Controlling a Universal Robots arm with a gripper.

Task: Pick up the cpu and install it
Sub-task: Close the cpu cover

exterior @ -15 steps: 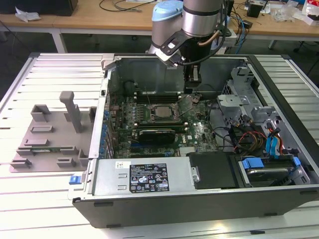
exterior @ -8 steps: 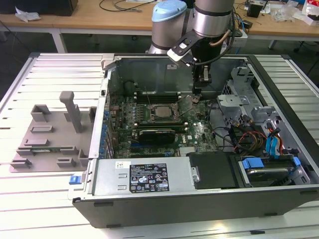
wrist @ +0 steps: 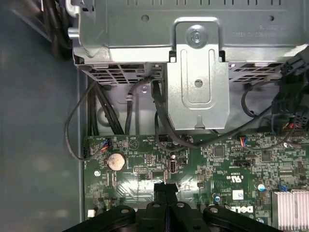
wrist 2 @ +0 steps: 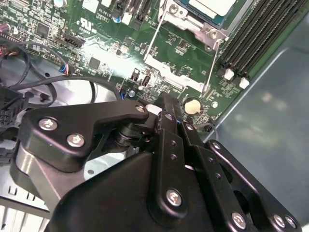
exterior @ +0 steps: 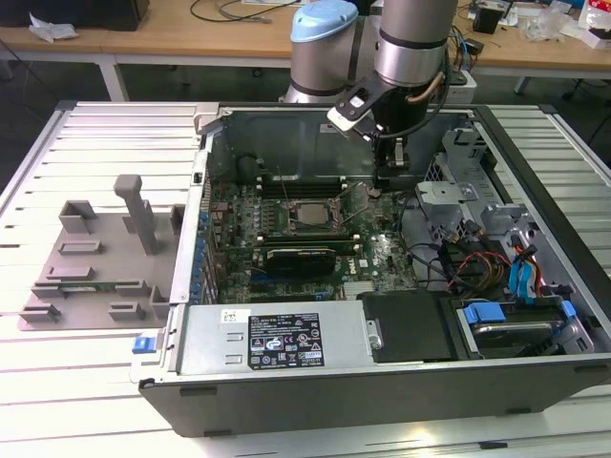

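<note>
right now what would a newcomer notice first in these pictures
The open computer case with the robot arm reaching down into it, its black hand low over the green circuit board, fingers together. The pale silvery cpu lies in its socket, apart from the hand. A grey tray sits outside the case on the exterior view's left.
</note>
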